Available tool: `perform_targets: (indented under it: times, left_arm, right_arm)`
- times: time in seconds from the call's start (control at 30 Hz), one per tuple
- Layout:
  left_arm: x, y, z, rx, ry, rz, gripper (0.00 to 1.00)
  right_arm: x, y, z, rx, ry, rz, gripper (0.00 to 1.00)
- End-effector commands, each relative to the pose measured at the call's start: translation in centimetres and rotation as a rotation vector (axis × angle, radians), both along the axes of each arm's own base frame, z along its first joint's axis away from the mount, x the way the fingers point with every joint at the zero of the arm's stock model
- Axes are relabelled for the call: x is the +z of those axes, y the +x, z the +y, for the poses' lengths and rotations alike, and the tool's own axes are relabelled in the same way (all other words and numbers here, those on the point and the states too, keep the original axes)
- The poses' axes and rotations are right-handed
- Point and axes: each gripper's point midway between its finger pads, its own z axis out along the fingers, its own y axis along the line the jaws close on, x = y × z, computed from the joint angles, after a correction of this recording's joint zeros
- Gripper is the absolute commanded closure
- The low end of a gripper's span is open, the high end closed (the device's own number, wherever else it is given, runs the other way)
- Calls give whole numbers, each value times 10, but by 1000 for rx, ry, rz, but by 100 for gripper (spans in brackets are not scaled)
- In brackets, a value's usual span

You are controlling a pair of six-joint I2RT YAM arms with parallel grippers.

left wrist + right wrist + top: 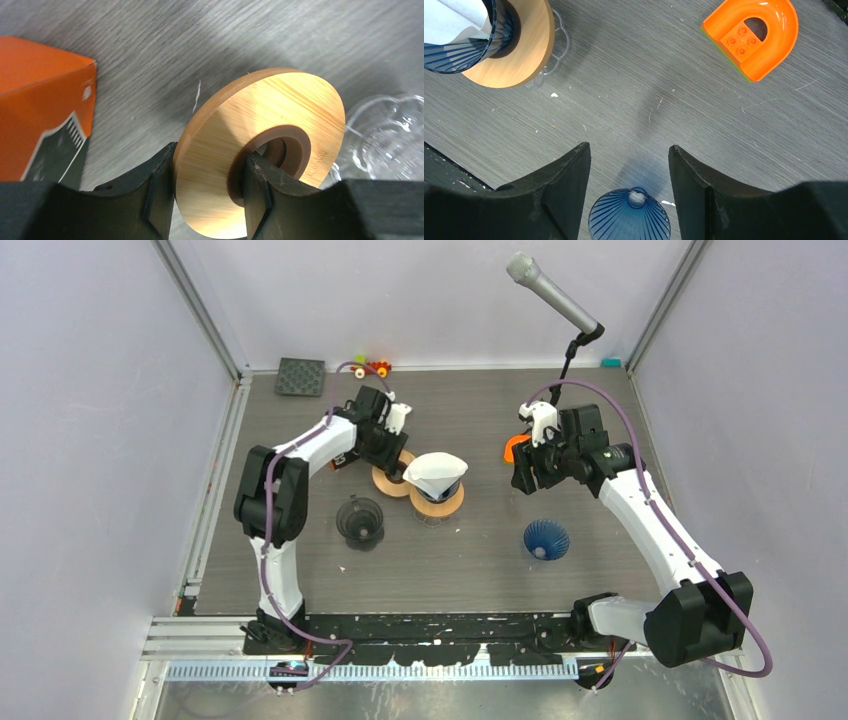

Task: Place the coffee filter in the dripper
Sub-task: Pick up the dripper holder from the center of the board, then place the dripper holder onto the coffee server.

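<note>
Starting from my bases, the nearest thing is a blue ribbed cone [546, 538] on the table [600, 410], at four o'clock from the middle of the workspace. My right gripper [629, 155] hangs above and a little beyond it, fingers spread wide and holding nothing. At eight o'clock stands a black dripper [360, 521], apart from both arms.

In the middle is the dripper [501, 22] on its wooden collar. The white coffee filter [435, 468] sits inside it, its open mouth facing up. I judge the main job done: the paper is in the cone, though I cannot tell how well it is seated.

Just beside it, at nine o'clock, my left gripper [210, 165] is clamped on a separate wooden ring [280, 110], with one finger outside the rim and one in its brown-lined hole. A clear glass piece [385, 145] lies at the ring's three o'clock, and an orange box [40, 100] at its nine. What is left, I think, is to carry that ring onto the black dripper and let it go there.

Further off, an orange arch [751, 35] lies at two o'clock and a microphone [550, 290] stands at one.
</note>
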Motion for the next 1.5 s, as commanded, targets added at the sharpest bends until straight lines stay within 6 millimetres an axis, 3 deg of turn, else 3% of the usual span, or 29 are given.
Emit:
perform_targets:
  times: [0.0,0.17,0.27,0.33,0.5,0.67,1.03,1.47]
  left_arm:
    - [83,-3,-3,-47,-76,-157,71]
    - [131,-7,19,-10,-94,-257,71]
    - [149,-20,40,14,-93,-264,71]
    - [151,-35,53,22,-106,-229,70]
    - [137,-90,72,15,-154,-73,66]
    - [121,-128,65,-15,-226,33,63]
    - [90,-132,68,-2,-197,107,60]
    - [75,-133,77,-6,-125,71,54]
  right_arm:
    - [13,5,2,11,21,-58,37]
    - [13,5,3,13,23,-58,37]
    - [15,4,2,13,24,-63,37]
    - [15,3,2,14,24,-65,37]
    - [16,2,2,14,23,-71,37]
    - [16,3,3,17,28,-67,37]
    - [16,-1,3,23,33,-66,37]
    - [13,-2,5,34,39,-45,37]
